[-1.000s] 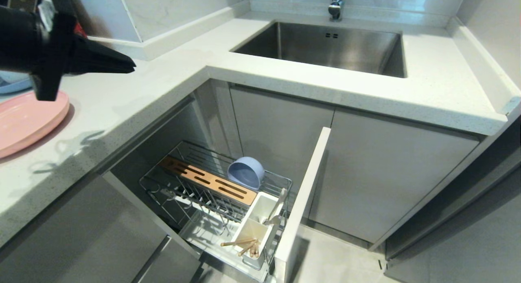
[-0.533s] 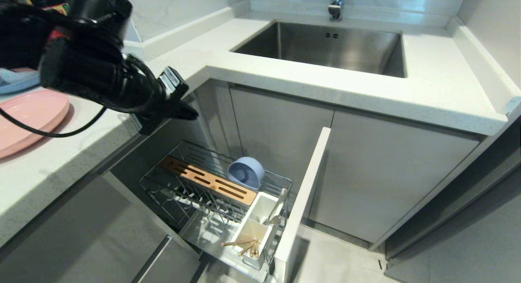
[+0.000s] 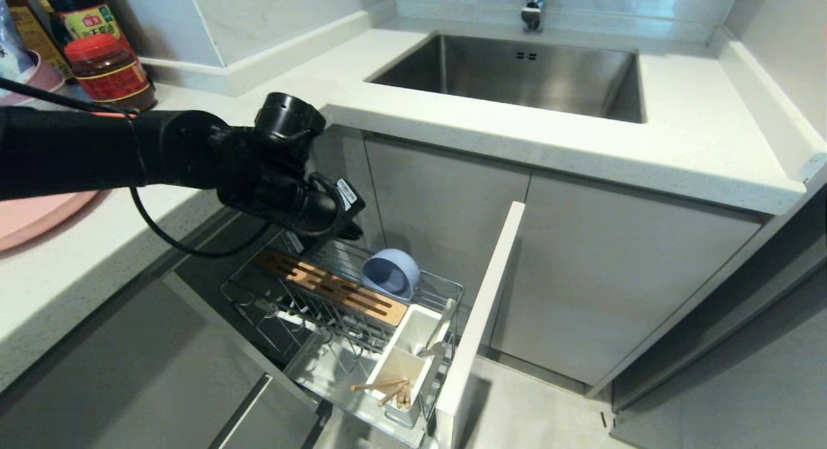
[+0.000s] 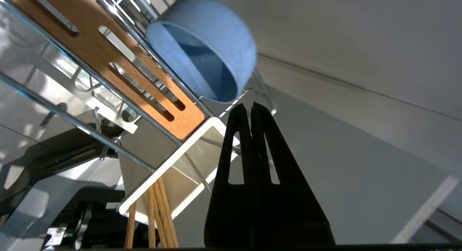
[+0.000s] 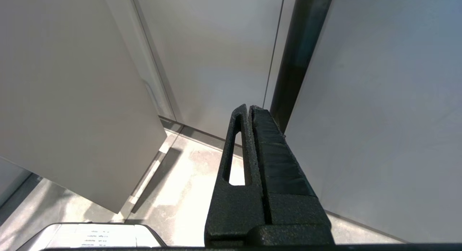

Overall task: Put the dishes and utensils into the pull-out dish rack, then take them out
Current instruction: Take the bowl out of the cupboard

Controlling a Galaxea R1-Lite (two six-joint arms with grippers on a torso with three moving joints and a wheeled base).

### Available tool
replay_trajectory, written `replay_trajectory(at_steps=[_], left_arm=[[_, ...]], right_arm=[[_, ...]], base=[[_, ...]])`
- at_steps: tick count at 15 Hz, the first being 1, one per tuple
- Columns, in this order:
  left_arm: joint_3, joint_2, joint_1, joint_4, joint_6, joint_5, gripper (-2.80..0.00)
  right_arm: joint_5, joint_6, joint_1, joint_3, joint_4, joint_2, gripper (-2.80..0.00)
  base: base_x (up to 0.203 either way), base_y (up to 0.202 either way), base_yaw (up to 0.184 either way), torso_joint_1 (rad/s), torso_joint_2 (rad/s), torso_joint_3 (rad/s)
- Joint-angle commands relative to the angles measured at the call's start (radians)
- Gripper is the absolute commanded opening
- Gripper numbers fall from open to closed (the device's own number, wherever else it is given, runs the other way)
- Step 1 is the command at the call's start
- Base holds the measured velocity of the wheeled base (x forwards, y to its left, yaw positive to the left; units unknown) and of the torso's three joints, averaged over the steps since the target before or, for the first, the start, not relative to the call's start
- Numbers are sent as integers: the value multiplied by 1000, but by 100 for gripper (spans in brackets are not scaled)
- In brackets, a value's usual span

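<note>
The pull-out dish rack (image 3: 446, 285) stands open below the counter. A pale blue bowl (image 3: 389, 274) (image 4: 205, 48) leans on its side at the rack's far end, beside a slotted wooden board (image 3: 329, 287). Wooden chopsticks (image 3: 387, 389) (image 4: 158, 215) lie in the white utensil box (image 3: 400, 362), and slim metal utensils (image 3: 442, 329) stand in its far compartment. The pink plate (image 3: 32, 219) lies on the counter at the left, partly under my left arm. My left gripper (image 3: 352, 231) (image 4: 249, 105) is shut and empty, just above the rack and close to the bowl. My right gripper (image 5: 249, 107) hangs shut and empty by the cabinet doors.
The rack's pale cabinet front (image 3: 481, 320) juts out to the right of the basket. The counter edge (image 3: 194, 197) overhangs the rack's left side. A steel sink (image 3: 517, 74) and tap (image 3: 533, 6) are at the back, and sauce bottles (image 3: 106, 68) at the far left.
My left arm has swung from above the pink plate on the counter, down and to the right, to just above the rack near the bowl. It stayed shut throughout.
</note>
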Motion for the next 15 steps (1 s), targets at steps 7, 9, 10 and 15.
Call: replay_trajectory(at_steps=[7, 9, 10, 15], left_arm=[[51, 114, -43, -61, -21, -3, 0], [55, 135, -47, -85, -22, -3, 0], [56, 149, -48, -114, -22, -3, 0], [29, 207, -53, -230, -19, -4, 0]], right_arm=[[0, 0, 0, 0, 0, 0, -280], [0, 0, 0, 0, 0, 0, -280], [0, 0, 0, 0, 0, 0, -280], [0, 0, 0, 0, 0, 0, -280]], base=[[0, 0, 0, 0, 0, 0], [0, 0, 0, 0, 0, 0], [0, 0, 0, 0, 0, 0], [0, 0, 0, 0, 0, 0]])
